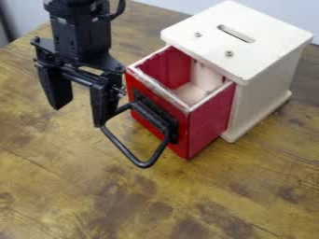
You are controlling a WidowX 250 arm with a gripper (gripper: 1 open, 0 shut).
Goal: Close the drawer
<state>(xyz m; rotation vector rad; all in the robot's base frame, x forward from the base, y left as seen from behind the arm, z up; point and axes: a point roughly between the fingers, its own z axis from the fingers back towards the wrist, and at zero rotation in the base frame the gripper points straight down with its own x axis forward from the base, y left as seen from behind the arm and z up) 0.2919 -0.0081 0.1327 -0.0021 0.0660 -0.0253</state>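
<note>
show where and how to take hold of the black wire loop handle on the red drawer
Best gripped at the outer bar of the black wire loop handle, probably from the front and above: the loop juts out from the red wooden drawer, leaving open space inside for a finger.

The black arm comes down from the upper left. Its jaws [77, 106] point downward, fingers spread apart.

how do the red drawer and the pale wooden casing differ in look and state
The red box-shaped drawer is painted red, while the pale wooden casing is bare-looking and light. The drawer has an open top and a black wire loop handle; the casing has a slotted top. The drawer sticks out, whereas the casing stands around its back end. Both are boxy.
</note>
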